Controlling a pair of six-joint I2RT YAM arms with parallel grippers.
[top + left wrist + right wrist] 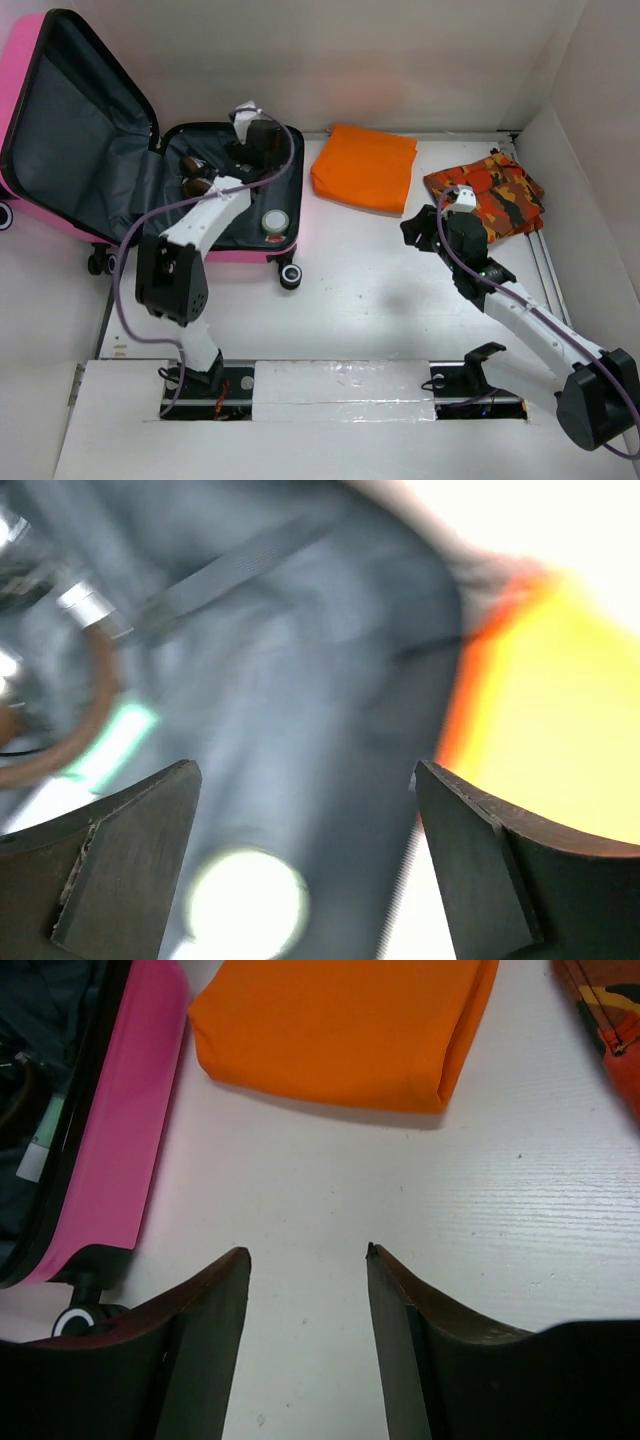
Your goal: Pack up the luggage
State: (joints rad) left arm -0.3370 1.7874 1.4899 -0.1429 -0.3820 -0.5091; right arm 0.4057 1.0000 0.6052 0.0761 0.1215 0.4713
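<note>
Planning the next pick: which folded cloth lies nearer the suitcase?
The plain orange cloth, just right of the open pink suitcase; the camouflage-patterned cloth lies farther right.

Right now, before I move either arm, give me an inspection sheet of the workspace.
Surface: white table.
Job's things: suitcase open, lid up, with a jar and brown items inside; orange cloth and camo cloth lie outside on the table.
Clutter: nothing seen.
Hands: left hand open, over the suitcase lining, view blurred; right hand open, empty, over the table.
Cables: purple cable along each arm, looping loose by the left.
Surroundings: white walls.
</note>
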